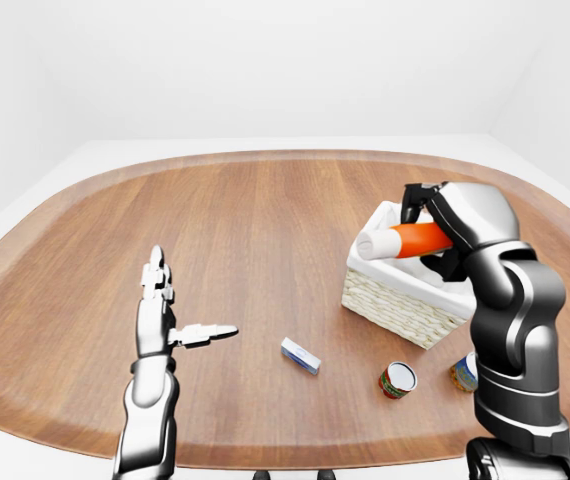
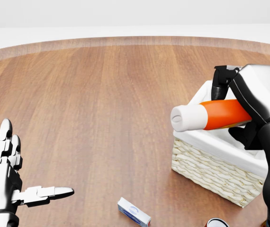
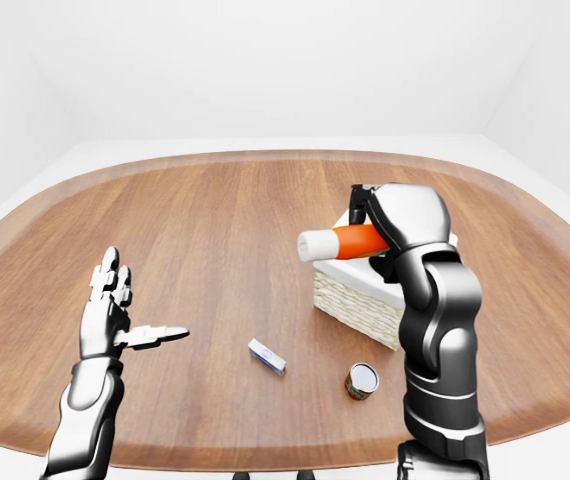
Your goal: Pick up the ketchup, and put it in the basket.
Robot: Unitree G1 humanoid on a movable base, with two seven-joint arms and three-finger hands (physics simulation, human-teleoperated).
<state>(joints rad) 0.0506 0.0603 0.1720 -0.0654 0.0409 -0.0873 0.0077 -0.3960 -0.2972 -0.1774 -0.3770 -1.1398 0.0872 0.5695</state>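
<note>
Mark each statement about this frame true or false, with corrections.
1. The right hand is shut on the ketchup. True.
2. The ketchup already lies inside the basket. False: it is held sideways over the basket's rim, cap toward the view's left.
3. The left hand holds the small box. False: it is open and empty, and the box lies apart on the table.
4. A can lies on the table below the basket in the left-eye view. True.
</note>
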